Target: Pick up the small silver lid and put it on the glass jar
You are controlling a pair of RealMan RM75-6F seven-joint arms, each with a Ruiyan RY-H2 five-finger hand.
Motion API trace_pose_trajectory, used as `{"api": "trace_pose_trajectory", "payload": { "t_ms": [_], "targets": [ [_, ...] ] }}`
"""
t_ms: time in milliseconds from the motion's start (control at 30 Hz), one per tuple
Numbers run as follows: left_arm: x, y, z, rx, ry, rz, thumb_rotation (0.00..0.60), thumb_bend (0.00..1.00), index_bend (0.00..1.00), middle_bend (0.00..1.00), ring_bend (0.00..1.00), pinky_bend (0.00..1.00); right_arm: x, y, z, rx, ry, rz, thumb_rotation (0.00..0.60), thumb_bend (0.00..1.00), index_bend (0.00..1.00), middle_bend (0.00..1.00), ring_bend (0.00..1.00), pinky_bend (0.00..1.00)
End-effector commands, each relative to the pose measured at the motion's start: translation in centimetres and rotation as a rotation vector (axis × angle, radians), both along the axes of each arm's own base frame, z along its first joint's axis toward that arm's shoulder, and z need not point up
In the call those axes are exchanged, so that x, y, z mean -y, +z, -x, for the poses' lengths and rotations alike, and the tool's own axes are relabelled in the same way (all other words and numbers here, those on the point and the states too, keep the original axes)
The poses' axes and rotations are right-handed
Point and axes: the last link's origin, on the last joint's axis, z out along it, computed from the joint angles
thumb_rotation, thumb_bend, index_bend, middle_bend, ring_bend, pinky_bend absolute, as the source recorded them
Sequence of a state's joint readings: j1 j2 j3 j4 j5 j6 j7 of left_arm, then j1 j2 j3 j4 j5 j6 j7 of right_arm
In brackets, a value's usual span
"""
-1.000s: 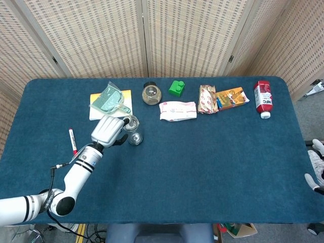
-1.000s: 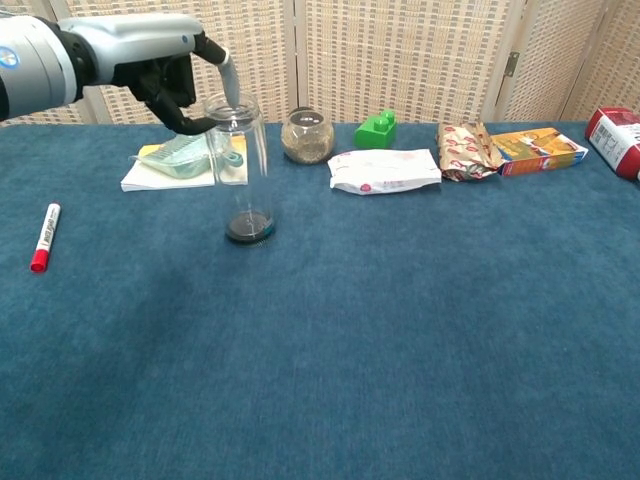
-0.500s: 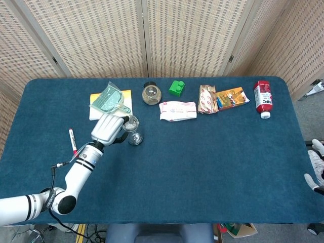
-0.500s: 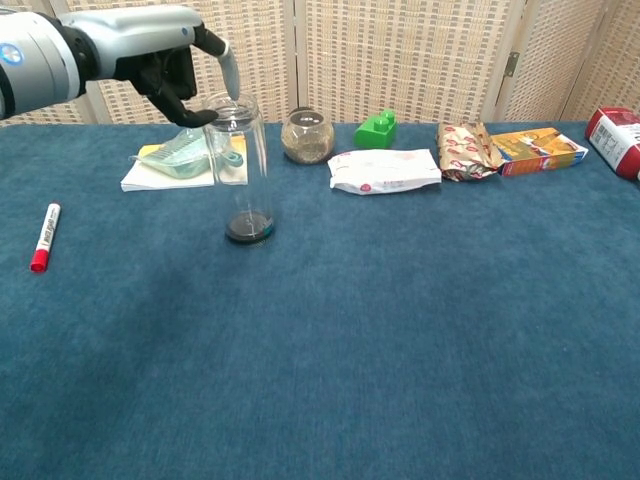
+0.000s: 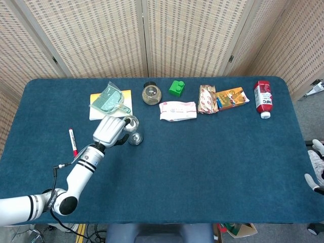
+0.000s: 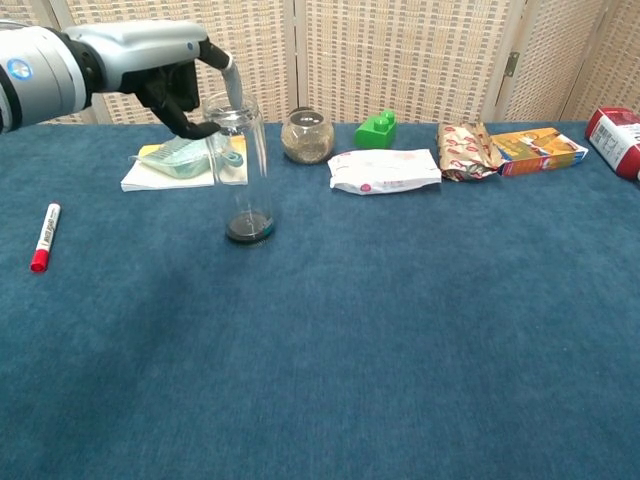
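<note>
Your left robot hand (image 6: 185, 85) sits in the upper left of the chest view, right at the mouth of the tall glass jar (image 6: 240, 170). One finger reaches down over the rim while the others curl in beside it. The hand is empty; whether there is a small silver lid (image 5: 130, 121) at the jar, you cannot tell from these views. From the head view, a pale disc shows at the jar's top, left of centre in the frame; that could be a lid or the jar's own open mouth, with one finger of the hand reaching down to it. The jar stands upright and the hand comes at it from the left, which leaves the jar's right side unobstructed.

Your right robot hand (image 5: 315, 169) shows only as a pale shape at the right edge of the head view, off the desk; its fingers cannot be made out.

The desk (image 6: 400, 350) is covered in dark blue cloth. A red marker (image 6: 41, 238) lies at the left. Along the far side sit a teal scoop on a yellow pad (image 6: 175, 160), a round jar (image 6: 306, 137), a green block (image 6: 376, 129), a white packet (image 6: 384, 171), snack packs (image 6: 510, 150) and a red bottle (image 6: 617, 140). Woven folding screens (image 5: 167, 35) close off the room behind.
</note>
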State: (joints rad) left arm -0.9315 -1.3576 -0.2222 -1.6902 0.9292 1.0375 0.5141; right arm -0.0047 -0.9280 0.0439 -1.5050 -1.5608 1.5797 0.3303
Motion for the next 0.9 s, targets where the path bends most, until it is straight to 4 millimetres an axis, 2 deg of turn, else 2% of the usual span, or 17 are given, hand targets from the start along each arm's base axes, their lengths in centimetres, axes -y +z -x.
{"api": "trace_pose_trajectory", "payload": {
  "t_ms": [33, 300, 500, 600, 700, 800, 900],
  "targets": [
    [0.1, -0.1, -0.1, -0.001, -0.003, 0.002, 0.600, 0.41, 0.38, 1.00, 1.00, 1.00, 0.0, 0.0, 0.0, 0.000, 0.001, 0.001, 0.600, 0.30, 0.02, 0.19, 0.08, 0.23],
    [-0.1, 0.1, -0.2, 0.005, -0.003, -0.007, 0.600, 0.41, 0.38, 1.00, 1.00, 1.00, 0.0, 0.0, 0.0, 0.001, -0.001, 0.001, 0.600, 0.31, 0.02, 0.19, 0.08, 0.23],
    [0.0, 1.3, 0.0, 0.041, 0.007, -0.034, 0.600, 0.41, 0.36, 1.00, 1.00, 1.00, 0.1, 0.0, 0.0, -0.001, 0.001, 0.001, 0.600, 0.30, 0.02, 0.20, 0.08, 0.23],
    [0.4, 2.2, 0.6, 0.067, 0.016, -0.057, 0.600, 0.41, 0.31, 1.00, 0.97, 1.00, 0.1, 0.2, 0.0, -0.003, 0.001, 0.004, 0.600, 0.30, 0.02, 0.20, 0.08, 0.23],
    [1.0, 3.4, 1.6, 0.095, 0.038, -0.089, 0.600, 0.40, 0.27, 0.94, 0.88, 1.00, 0.2, 0.3, 0.0, -0.005, 0.003, 0.005, 0.600, 0.30, 0.02, 0.20, 0.08, 0.23],
    [2.0, 4.5, 3.1, 0.110, 0.072, -0.123, 0.600, 0.40, 0.26, 0.79, 0.74, 1.00, 0.3, 0.4, 0.0, -0.007, -0.001, 0.000, 0.600, 0.30, 0.02, 0.20, 0.08, 0.23],
    [3.2, 5.5, 4.8, 0.113, 0.107, -0.168, 0.600, 0.40, 0.26, 0.70, 0.67, 1.00, 0.4, 0.3, 0.0, -0.008, -0.004, -0.004, 0.600, 0.30, 0.02, 0.20, 0.08, 0.23]
  ]
}}
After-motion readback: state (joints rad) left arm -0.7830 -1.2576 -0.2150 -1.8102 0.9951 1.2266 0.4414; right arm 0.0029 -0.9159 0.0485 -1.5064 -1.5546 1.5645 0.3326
